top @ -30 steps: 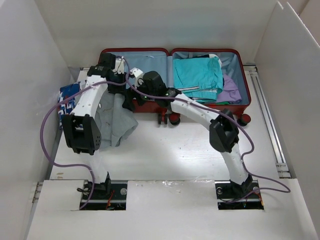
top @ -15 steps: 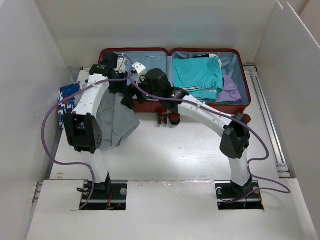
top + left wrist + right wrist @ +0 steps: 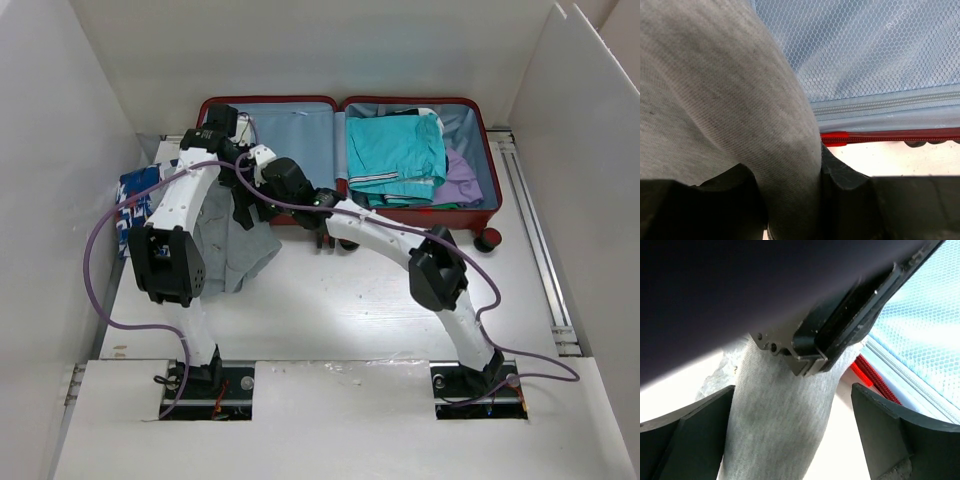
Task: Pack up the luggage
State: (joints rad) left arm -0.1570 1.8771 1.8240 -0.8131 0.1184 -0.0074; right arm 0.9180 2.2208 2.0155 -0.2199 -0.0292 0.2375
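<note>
The luggage (image 3: 340, 105) lies open at the back of the table, dark red with pale blue lining. Its left half (image 3: 295, 135) shows bare lining; its right half holds a teal garment (image 3: 395, 150) and a purple one (image 3: 462, 180). My left gripper (image 3: 236, 172) is shut on a grey garment (image 3: 235, 245), which hangs down in front of the luggage's left half. In the left wrist view the grey cloth (image 3: 715, 100) is pinched between the fingers (image 3: 845, 182). My right gripper (image 3: 795, 410) is open, its jaws on either side of the hanging grey cloth (image 3: 775, 420), just below the left gripper.
A blue and white patterned garment (image 3: 135, 195) lies at the table's left edge, beside the left arm. The luggage's black wheels (image 3: 487, 240) stick out at its front edge. White walls close in the sides and back. A metal rail (image 3: 535, 240) runs along the right.
My right gripper has moved left and now straddles the hanging grey garment under the left gripper. The right elbow has swung back. The left gripper has kept its hold.
</note>
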